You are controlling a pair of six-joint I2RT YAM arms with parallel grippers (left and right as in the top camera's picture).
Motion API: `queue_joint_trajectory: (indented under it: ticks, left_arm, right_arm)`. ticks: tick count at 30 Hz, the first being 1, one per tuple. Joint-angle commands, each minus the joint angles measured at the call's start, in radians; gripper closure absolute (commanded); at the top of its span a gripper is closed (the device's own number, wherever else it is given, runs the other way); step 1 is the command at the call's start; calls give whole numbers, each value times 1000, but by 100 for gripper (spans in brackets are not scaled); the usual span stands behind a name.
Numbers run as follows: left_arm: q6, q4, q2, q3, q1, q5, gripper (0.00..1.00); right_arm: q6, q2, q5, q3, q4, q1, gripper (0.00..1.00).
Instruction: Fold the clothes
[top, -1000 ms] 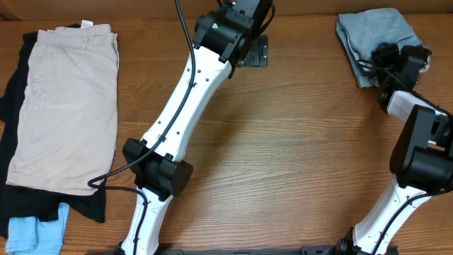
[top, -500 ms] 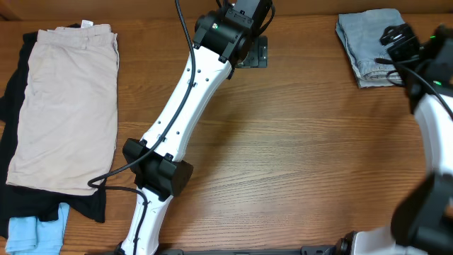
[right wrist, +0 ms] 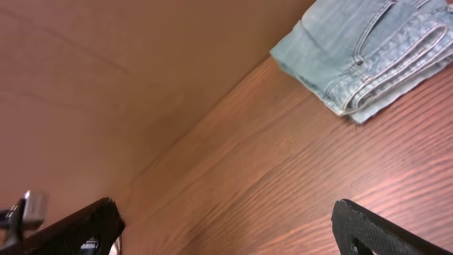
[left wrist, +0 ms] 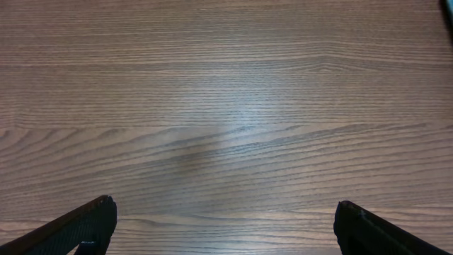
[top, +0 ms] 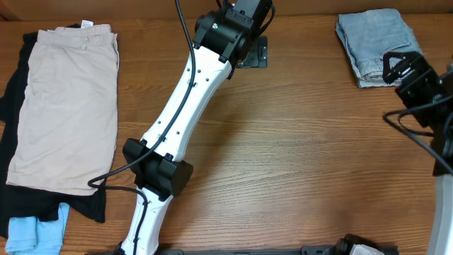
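table (top: 297, 156) layout: folded denim shorts (top: 374, 44) sit at the far right corner

the right gripper (top: 402, 69) is at their near-right corner and overlaps their edge from above. In the wrist view the shorts (right wrist: 368, 49) lie ahead and to the right of the fingers; can't tell if there's contact

left side: spread shorts (top: 67, 110) lie flat on top of another garment (top: 13, 106), which sticks out along their left side and past their near end

small cloth piece (top: 32, 234) is at the near left corner, touching that garment's near edge

left arm (top: 184, 106) runs diagonally from the near edge to far centre, with the left gripper (left wrist: 225, 227) over bare table there, well apart from every garment
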Motion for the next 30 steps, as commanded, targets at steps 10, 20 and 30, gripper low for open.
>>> queue_joint_trajectory:
  ticks: [10, 20, 30]
  left_arm:
    - [-21, 0, -8, -12, 5, -15, 0]
    - [-21, 0, -8, -12, 5, -15, 0]
    - [-21, 0, -8, -12, 5, -15, 0]
  right_arm:
    - [-16, 16, -12, 6, -84, 5, 0]
    - [-404, -175, 80, -153, 153, 262, 0]
    - [-401, -524, 132, -730, 636, 368, 0]
